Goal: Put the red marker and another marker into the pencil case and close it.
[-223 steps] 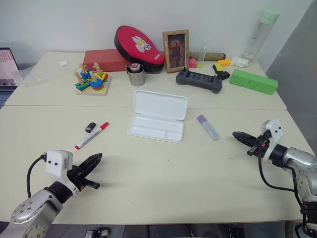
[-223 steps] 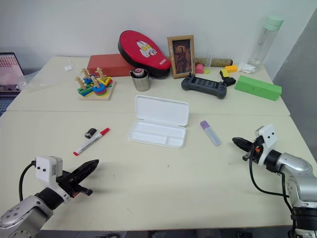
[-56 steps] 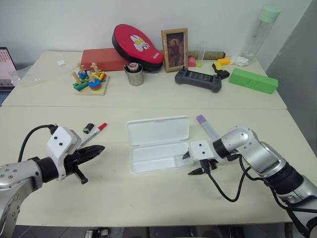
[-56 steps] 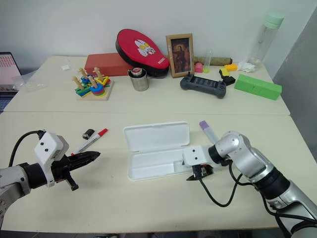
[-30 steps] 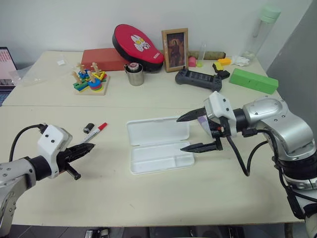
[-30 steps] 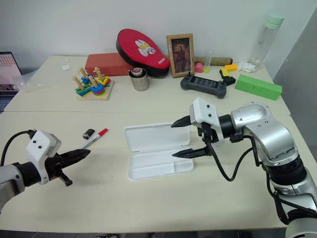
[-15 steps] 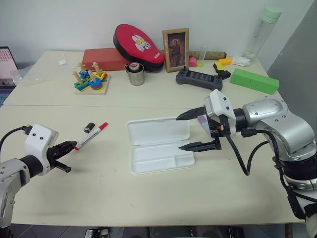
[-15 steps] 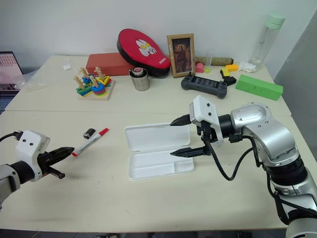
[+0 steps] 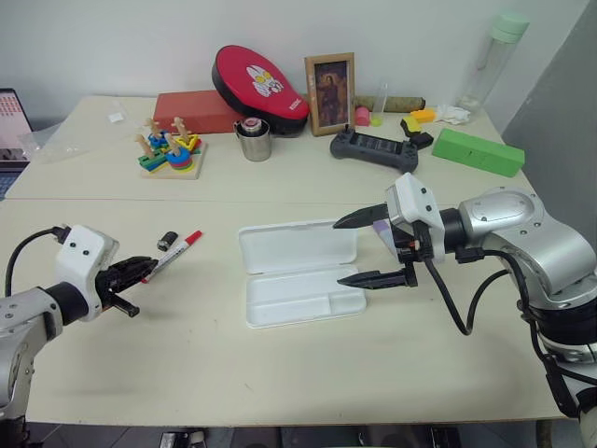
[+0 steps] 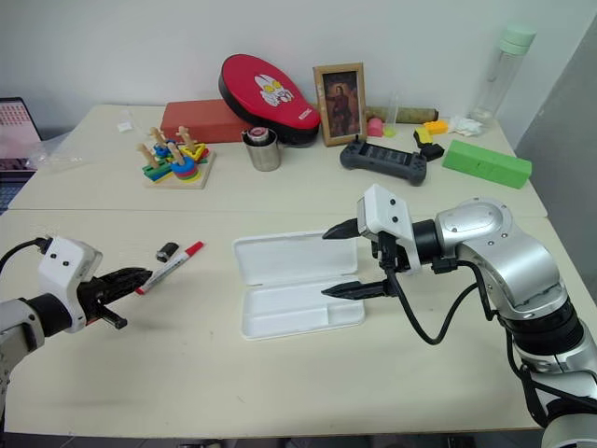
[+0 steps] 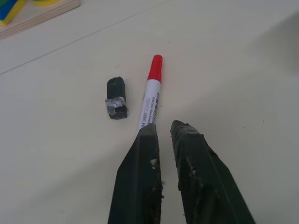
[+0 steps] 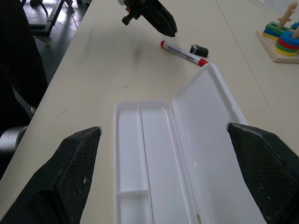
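My left claw (image 11: pixel 162 128) hovers just off the white end of the red marker (image 11: pixel 150 95), fingers parted by a thin slit — nothing between them, not touching the pen. The red marker lies flat on the tabletop (image 9: pixel 280 373), well to the left of the pencil case (image 9: pixel 298 271), red cap pointing away from me, with a small black cap-like piece (image 11: pixel 116 98) just beside it.

My right claw (image 9: pixel 362 249) is spread wide, holding nothing — it hangs over the right end of the pencil case, one finger above the lid's far corner, the other above the tray's right edge. The pencil case lies open, lid flat on the tabletop behind the divided tray, all three compartments bare.

The lilac marker (image 9: pixel 382 227) lies just right of the pencil case lid, mostly hidden behind my right claw.

Far beyond the case: green box (image 9: pixel 477 152), black game controller (image 9: pixel 375 148), wooden ring stacker (image 9: pixel 169 151).
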Robot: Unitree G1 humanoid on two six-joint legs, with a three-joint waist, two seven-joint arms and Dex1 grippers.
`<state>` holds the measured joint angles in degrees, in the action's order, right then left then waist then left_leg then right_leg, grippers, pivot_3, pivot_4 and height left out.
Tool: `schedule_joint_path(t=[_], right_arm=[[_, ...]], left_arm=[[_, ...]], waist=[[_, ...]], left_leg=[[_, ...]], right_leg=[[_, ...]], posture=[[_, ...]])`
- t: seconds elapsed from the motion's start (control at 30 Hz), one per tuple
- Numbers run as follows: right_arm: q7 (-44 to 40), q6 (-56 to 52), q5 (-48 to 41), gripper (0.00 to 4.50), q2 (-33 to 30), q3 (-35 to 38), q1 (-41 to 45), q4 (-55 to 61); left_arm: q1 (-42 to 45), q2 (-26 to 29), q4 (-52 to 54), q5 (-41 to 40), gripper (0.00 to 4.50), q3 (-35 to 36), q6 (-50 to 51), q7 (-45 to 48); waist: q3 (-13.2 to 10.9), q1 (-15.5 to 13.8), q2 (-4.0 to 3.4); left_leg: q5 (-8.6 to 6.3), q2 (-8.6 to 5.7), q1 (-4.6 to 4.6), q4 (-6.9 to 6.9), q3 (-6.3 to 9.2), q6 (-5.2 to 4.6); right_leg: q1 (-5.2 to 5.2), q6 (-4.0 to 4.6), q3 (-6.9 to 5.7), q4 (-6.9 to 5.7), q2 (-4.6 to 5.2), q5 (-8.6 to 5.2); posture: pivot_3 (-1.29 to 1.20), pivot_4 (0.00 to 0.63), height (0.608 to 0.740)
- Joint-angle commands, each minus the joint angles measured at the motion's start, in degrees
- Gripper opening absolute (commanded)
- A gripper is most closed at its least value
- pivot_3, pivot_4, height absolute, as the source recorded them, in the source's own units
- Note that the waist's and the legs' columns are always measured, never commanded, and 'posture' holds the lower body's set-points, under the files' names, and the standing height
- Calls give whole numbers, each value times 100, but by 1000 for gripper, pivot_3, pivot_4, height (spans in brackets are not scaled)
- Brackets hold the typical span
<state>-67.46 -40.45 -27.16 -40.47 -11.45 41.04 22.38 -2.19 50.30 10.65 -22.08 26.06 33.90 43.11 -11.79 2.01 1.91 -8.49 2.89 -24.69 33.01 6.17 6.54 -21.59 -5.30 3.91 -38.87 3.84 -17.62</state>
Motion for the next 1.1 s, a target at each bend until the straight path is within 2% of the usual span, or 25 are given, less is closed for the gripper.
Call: schedule_joint_path(t=[0.03, 0.07, 0.3, 0.67, 0.83, 1.1], right_arm=[[11, 27, -109, 4500, -84, 129, 55, 185], [9, 21, -126, 4500, -95, 147, 66, 183], [24, 55, -179, 4500, -173, 193, 139, 119], [91, 30, -241, 4500, -237, 265, 130, 177], [109, 28, -228, 4500, -251, 265, 132, 175], [125, 5, -260, 4500, -285, 285, 116, 208]], left_arm=[[195, 132, -196, 285, 1483, -115, 76, -267], [254, 117, -254, 260, 1614, -117, 134, -279], [351, 102, -354, 146, 1614, -230, 259, -52], [946, -292, -860, 92, 1614, -449, 577, -322], [1429, -503, -1506, 31, 1614, -600, 852, -359], [1501, -450, -1696, -96, 1614, -660, 1401, -250]], waist=[[0, 2, 0], [0, 1, 0], [0, 2, 0], [0, -1, 1], [1, -1, 1], [1, 4, -1]], left_leg=[[0, 0, 0, 0, 0, 0], [0, 0, 0, 0, 0, 0], [0, 0, -1, -1, 0, 0], [0, 0, -1, 0, 3, 0], [0, 0, -1, 0, 4, 0], [1, 0, -1, 1, 5, -1]], right_leg=[[0, 0, 0, 0, 0, 0], [0, 0, 0, 0, 0, 0], [-2, 0, 0, 0, 0, 0], [-2, 0, -2, -3, -2, 0], [-2, -1, -2, -7, -2, 0], [0, -1, -3, -8, -2, 0]], posture=[[0, 150, 740], [0, 150, 740], [0, 150, 740], [0, 150, 740], [0, 150, 740], [0, 150, 740]])
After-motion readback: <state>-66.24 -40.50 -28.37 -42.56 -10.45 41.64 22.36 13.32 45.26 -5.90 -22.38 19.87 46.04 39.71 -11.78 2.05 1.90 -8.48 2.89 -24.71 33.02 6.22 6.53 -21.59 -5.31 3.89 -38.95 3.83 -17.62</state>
